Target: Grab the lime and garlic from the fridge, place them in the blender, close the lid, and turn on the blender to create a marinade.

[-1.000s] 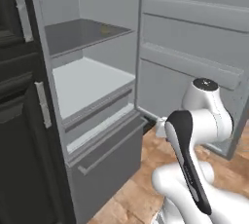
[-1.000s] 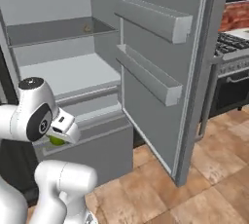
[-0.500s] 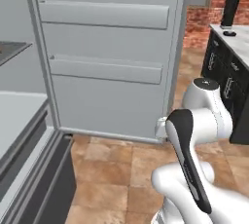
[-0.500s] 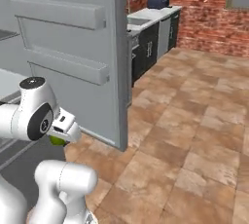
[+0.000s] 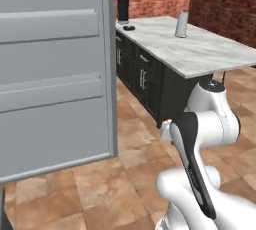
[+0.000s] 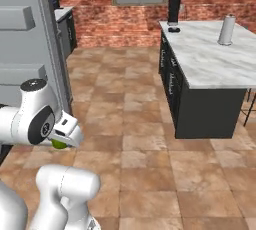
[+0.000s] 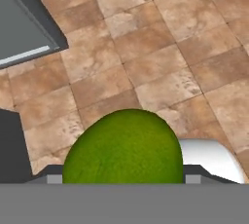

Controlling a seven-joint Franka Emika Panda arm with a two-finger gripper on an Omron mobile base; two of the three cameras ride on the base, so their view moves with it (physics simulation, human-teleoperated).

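Note:
My gripper (image 6: 63,138) is shut on the lime (image 6: 59,144), held low beside the arm's white body. In the hand view the yellow-green lime (image 7: 124,145) sits large between the finger tips of the gripper (image 7: 124,177), above brown floor tiles. The fridge's open grey door (image 5: 55,74) stands at the left, and its edge (image 6: 30,49) shows in the right base view too. The black blender (image 5: 123,5) (image 6: 174,7) stands at the far end of the island. A small dark flat piece, seemingly the lid (image 5: 129,27) (image 6: 173,29), lies beside it. The garlic is out of view.
A marble-topped island (image 5: 200,54) (image 6: 210,59) on dark cabinets runs along the right. A pale grey roll on a stand (image 5: 182,24) (image 6: 226,30) stands on it. Open tiled floor (image 6: 130,124) lies between fridge door and island. Brick walls close the back.
The whole picture has swung right: the base turned from the fridge's shelves, past its door, toward the island. The arm keeps its pose with the lime in the gripper.

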